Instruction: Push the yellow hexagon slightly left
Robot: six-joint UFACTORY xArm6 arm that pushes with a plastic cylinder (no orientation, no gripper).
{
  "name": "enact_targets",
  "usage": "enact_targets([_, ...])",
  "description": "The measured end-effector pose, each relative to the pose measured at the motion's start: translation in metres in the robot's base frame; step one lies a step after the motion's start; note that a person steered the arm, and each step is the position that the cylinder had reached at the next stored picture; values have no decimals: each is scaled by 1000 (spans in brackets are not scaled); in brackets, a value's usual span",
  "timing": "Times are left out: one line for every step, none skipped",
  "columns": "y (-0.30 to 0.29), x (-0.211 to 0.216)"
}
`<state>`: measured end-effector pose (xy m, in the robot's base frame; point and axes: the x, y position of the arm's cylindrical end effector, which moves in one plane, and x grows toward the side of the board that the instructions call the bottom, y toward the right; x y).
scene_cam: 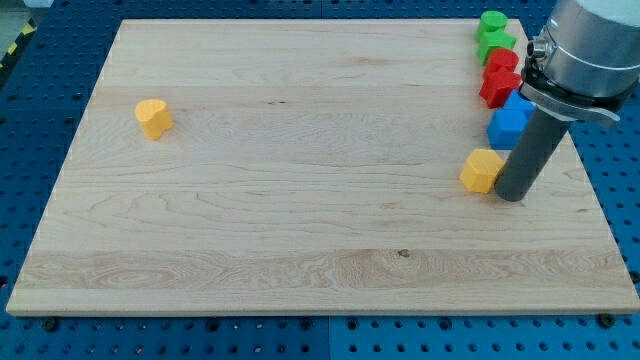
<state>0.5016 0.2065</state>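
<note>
My tip (pixel 511 195), a plain dark rod w/ no jaws to open or close, sits on the wooden table (pixel 300 220) just right of the yellow hexagon block (pixel 482 170), apparently touching.

I see a light wooden board (pixel 300 200) with horizontal grain filling most of the view. It rests on a blue perforated surface (pixel 35 100) visible along every edge. Yellow-black hazard tape (pixel 18 42) shows at the view's top left. Lighting is even
</note>
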Motion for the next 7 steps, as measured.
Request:
enact_targets([25, -1])
enact_targets([9, -18])
enact_targets([-19, -18])
enact_targets([-37, -18])
enact_targets([-59, -18])
enact_targets([-73, -18])
enact_targets([-76, -18])
